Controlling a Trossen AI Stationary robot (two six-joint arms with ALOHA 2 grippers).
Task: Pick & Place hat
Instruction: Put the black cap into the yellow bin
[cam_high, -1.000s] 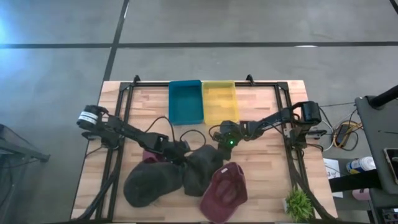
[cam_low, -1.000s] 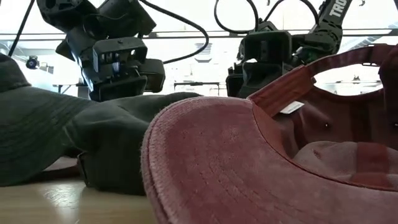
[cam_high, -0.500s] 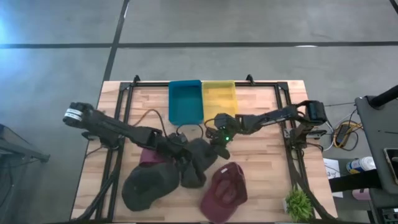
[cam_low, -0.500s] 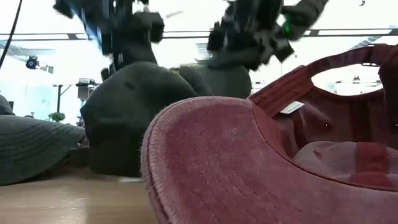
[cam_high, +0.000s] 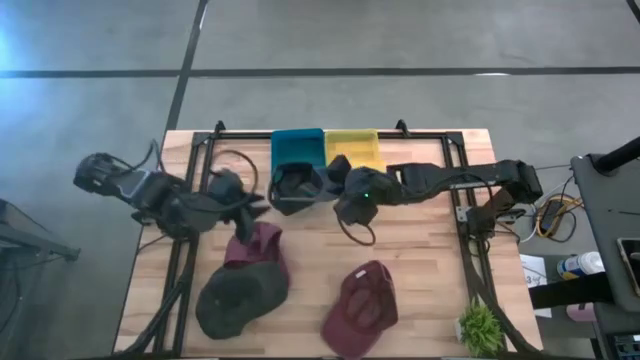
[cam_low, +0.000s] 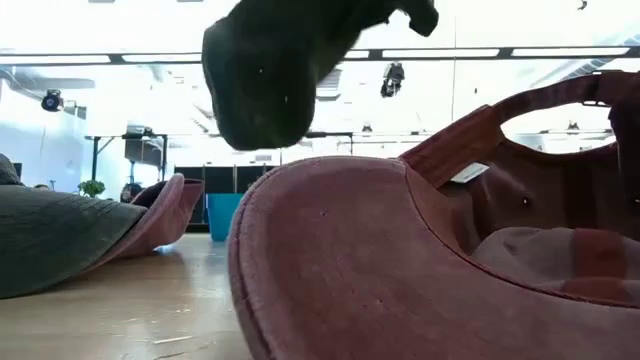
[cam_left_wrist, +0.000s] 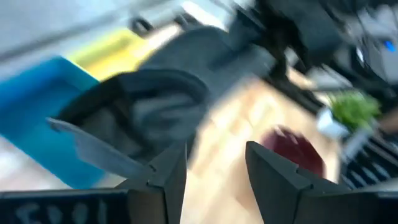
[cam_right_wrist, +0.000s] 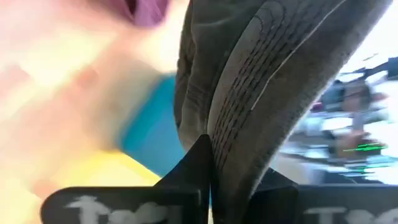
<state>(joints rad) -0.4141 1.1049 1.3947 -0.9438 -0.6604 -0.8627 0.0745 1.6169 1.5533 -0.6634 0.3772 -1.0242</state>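
A dark grey hat (cam_high: 296, 184) hangs in the air over the blue bin (cam_high: 298, 150), with my right gripper (cam_high: 338, 196) shut on it. In the low view the hat (cam_low: 280, 70) shows high above the table. My left gripper (cam_high: 250, 206) stands open to the hat's left, raised off the table. In its wrist view the fingers (cam_left_wrist: 168, 180) have nothing between them, and the hat (cam_left_wrist: 155, 106) hangs ahead. A yellow bin (cam_high: 352, 152) stands right of the blue one. My right gripper pinches the dark hat's stitched brim (cam_right_wrist: 245, 99) between its two fingers (cam_right_wrist: 200, 158), which come at it from the table's right, slanting down. The hat is lifted clear and sags below the hold above the blue bin.
An olive bucket hat (cam_high: 238, 298) lies near the front left, overlapping a maroon hat (cam_high: 258, 245). A maroon cap (cam_high: 360, 310) lies upside down at front centre, close before the low camera (cam_low: 400, 260). A small green plant (cam_high: 482, 326) stands at the front right corner.
My right gripper has risen and gone toward the far edge with the dark hat, which has left the table's middle and now hangs over the blue bin. My left gripper has risen and drawn back toward the left edge. The maroon hat underneath now lies only partly covered.
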